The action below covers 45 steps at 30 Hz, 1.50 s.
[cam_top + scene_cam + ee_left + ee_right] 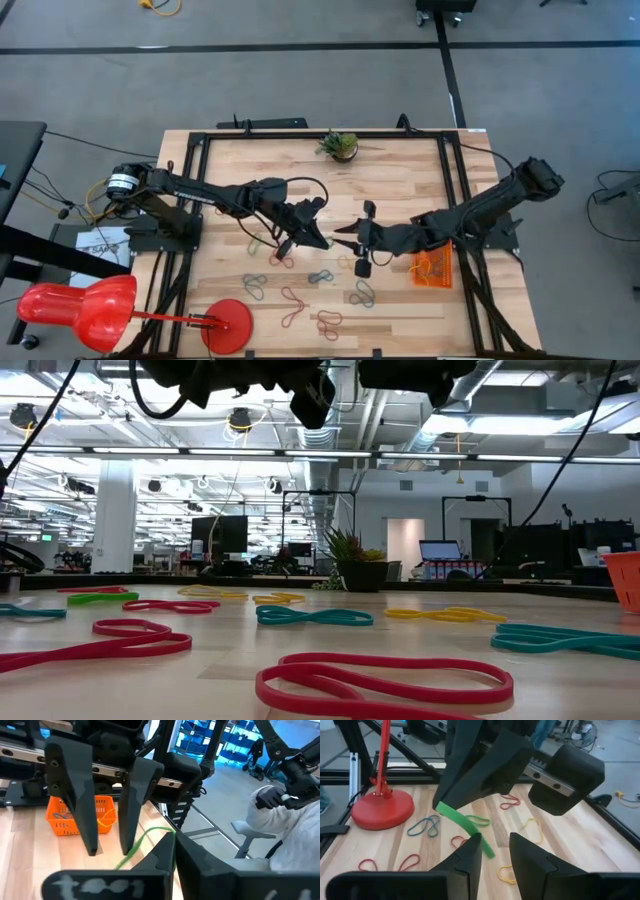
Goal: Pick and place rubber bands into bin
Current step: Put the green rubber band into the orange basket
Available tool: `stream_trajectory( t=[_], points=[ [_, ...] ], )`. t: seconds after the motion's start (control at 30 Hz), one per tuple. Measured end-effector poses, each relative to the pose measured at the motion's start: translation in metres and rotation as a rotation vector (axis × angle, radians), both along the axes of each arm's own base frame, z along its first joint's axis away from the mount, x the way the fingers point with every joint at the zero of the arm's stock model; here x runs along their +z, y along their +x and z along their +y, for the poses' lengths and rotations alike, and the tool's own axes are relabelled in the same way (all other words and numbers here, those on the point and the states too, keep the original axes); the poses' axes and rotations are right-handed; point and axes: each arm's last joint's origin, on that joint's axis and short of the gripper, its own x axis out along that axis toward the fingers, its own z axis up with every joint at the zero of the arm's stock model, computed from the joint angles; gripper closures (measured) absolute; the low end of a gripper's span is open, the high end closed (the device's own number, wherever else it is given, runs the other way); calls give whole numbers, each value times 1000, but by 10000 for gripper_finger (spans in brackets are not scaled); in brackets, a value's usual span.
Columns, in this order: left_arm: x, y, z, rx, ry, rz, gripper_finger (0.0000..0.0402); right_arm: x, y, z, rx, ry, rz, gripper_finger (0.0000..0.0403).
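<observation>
Rubber bands (300, 300) strewn over the desk's (400, 180) near half, bare wood beyond, left tool (322, 240) clenched on a green band (462, 822) mid-desk, right tool (352, 238) released, facing it closely, orange bin (433, 268) by the right edge.

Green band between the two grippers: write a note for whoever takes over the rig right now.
Left gripper: shut on the green band, held above mid-table.
Right gripper: open, its fingers at the band's hanging end, not closed on it.
Bin: on the table's right side by the right arm, with a few bands in it.
Done: green band lifted and offered across.
Left: probably close the right gripper, release the left, drop the band in the bin; then clear the many loose bands on the table.
</observation>
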Motion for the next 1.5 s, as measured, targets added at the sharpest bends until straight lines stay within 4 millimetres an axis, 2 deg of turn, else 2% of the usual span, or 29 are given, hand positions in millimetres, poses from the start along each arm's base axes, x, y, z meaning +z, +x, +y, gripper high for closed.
stream_trajectory(
  t=[0.33,0.77,1.03,1.5],
  points=[
    [0,0,1,25,4,1,401,-1,-2,8,111,28,22,310],
    [-1,0,1,34,6,9,401,-1,1,-1,76,29,20,310],
    [-7,-1,1,27,7,74,401,-1,-2,8,107,28,24,310],
    [-7,-2,-1,-48,-35,97,401,-2,-2,8,107,26,29,310]
  ],
)
